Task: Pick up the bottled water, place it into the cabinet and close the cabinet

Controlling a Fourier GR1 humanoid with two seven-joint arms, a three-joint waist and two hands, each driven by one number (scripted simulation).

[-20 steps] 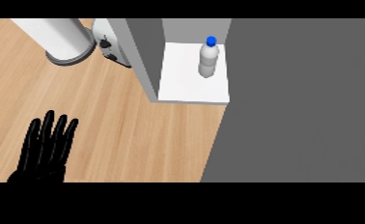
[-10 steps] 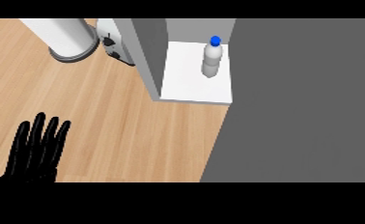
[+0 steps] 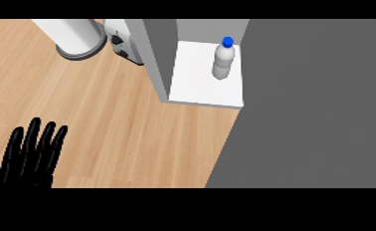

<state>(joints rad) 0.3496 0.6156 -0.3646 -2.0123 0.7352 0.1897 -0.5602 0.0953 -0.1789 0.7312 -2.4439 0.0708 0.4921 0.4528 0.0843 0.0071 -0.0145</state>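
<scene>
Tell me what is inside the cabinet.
One water bottle with a blue cap stands upright on the cabinet's white shelf, toward the back right. Nothing else shows on the shelf. The large grey panel on the right hides whatever lies beyond that side.

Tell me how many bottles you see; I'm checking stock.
1. The bottle stands upright on the white shelf inside the cabinet, near its right side. The large grey panel at the right could hide others.

Left hand (image 3: 29,158) at lower left, fingers straight, spread upward.
</scene>
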